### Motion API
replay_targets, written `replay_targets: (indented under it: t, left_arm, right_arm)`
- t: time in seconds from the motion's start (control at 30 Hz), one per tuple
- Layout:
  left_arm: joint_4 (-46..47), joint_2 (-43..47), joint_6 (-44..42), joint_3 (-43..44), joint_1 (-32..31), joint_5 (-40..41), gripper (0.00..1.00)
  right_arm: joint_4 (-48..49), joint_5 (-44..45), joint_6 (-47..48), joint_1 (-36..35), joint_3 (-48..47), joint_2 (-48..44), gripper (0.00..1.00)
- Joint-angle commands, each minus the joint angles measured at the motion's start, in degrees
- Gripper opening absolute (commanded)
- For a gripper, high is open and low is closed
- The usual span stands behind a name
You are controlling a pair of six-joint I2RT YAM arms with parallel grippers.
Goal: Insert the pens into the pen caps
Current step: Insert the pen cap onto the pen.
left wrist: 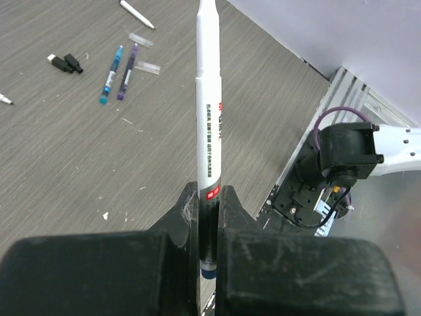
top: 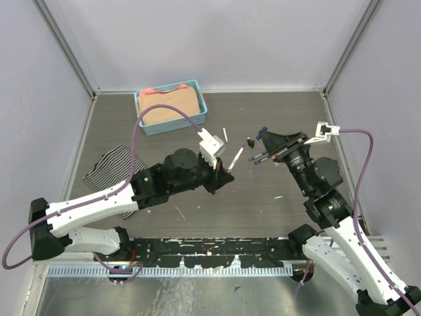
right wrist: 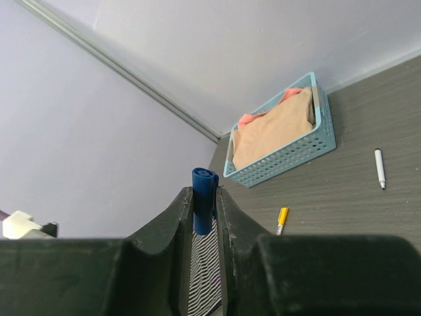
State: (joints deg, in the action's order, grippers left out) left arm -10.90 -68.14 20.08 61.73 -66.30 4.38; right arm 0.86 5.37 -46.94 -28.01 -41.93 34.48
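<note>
My left gripper [left wrist: 208,194] is shut on a white pen [left wrist: 208,99] that sticks straight out past its fingertips; in the top view this pen [top: 235,157] points up-right from the left gripper [top: 226,171] at mid-table. My right gripper [right wrist: 204,194] is shut on a dark blue pen cap [right wrist: 204,197], held above the table with its closed end outward. From above, the right gripper [top: 265,135] sits just right of the held pen's tip, apart from it. A blue pen [left wrist: 112,74] and a purple pen [left wrist: 128,71] lie side by side on the table, with two black caps [left wrist: 67,62] nearby.
A blue basket [top: 203,107] holding tan cloth stands at the back. A striped cloth [top: 112,168] lies at the left. Another white pen [top: 225,134] lies near the basket, and a short yellow-ended piece [right wrist: 282,219] lies closer in. Two clear sleeves [left wrist: 147,66] lie beside the purple pen.
</note>
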Motion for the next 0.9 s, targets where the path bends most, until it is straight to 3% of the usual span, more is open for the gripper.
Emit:
replay_targets:
  t: [0.0, 0.87]
  left_arm:
    - [4.1, -2.1, -1.5, 2.6, -1.1, -1.9, 0.0]
    - [5.0, -4.0, -2.7, 4.6, -1.7, -2.5, 0.0]
  right_arm:
    - [3.4, -0.4, -0.5, 0.1, -3.1, -1.4, 0.18]
    - [2.7, -6.1, 1.4, 0.1, -4.1, -2.1, 0.18]
